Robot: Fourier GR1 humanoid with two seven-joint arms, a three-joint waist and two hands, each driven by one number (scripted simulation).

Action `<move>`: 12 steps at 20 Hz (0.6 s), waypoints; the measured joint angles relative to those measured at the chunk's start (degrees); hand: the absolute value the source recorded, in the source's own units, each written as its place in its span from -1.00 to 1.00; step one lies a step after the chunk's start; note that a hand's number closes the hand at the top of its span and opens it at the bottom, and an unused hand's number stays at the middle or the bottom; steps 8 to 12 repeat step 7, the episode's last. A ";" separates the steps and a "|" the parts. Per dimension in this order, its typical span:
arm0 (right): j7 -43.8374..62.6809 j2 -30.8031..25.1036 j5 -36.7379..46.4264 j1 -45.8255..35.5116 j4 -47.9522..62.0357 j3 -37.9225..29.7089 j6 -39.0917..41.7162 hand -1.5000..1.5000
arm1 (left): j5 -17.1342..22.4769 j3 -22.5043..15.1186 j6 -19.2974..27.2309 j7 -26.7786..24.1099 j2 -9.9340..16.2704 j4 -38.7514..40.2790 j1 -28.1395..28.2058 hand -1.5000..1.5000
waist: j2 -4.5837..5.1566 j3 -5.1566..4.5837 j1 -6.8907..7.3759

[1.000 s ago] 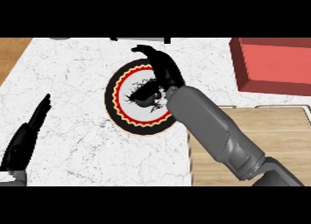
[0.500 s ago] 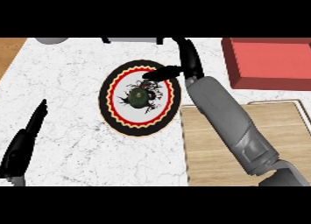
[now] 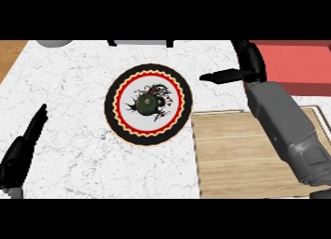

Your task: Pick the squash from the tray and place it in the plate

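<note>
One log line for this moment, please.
squash on plate | right robot hand open, off plate | left robot hand resting | tray bare

squash centred on plate | right hand open beside plate | left hand resting lower left | tray

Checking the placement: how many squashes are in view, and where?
1. The squash lies at the centre of the plate on the counter. None shows on the wooden tray, though the right forearm covers part of it.
</note>
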 measured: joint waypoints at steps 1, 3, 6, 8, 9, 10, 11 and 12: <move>-1.63 -0.83 0.21 -0.01 1.30 -0.46 1.17 -1.00 | -0.40 -0.23 0.29 -0.18 -0.32 0.10 0.22 0.00 | 0.01 0.00 0.04; -3.41 -3.04 0.56 -0.46 3.24 -1.23 4.03 -1.00 | -0.46 -0.01 0.27 -0.54 -0.37 0.38 0.26 0.00 | -0.01 -0.01 0.01; -6.29 -5.86 0.82 -0.98 6.99 -2.72 7.44 -1.00 | -0.09 0.31 -0.52 -0.10 0.02 -0.88 0.76 0.00 | 0.09 0.01 0.35; -7.32 -6.22 0.94 -0.91 7.93 -3.09 8.42 -1.00 | -0.12 0.41 -0.52 -0.65 -0.10 -0.26 0.65 0.00 | 0.08 0.00 0.31; -7.32 -6.22 0.94 -0.91 7.93 -3.09 8.42 -1.00 | -0.12 0.41 -0.52 -0.65 -0.10 -0.26 0.65 0.00 | 0.08 0.00 0.31; -7.32 -6.22 0.94 -0.91 7.93 -3.09 8.42 -1.00 | -0.12 0.41 -0.52 -0.65 -0.10 -0.26 0.65 0.00 | 0.08 0.00 0.31; -7.32 -6.22 0.94 -0.91 7.93 -3.09 8.42 -1.00 | -0.12 0.41 -0.52 -0.65 -0.10 -0.26 0.65 0.00 | 0.08 0.00 0.31; -7.32 -6.22 0.94 -0.91 7.93 -3.09 8.42 -1.00 | -0.12 0.41 -0.52 -0.65 -0.10 -0.26 0.65 0.00 | 0.08 0.00 0.31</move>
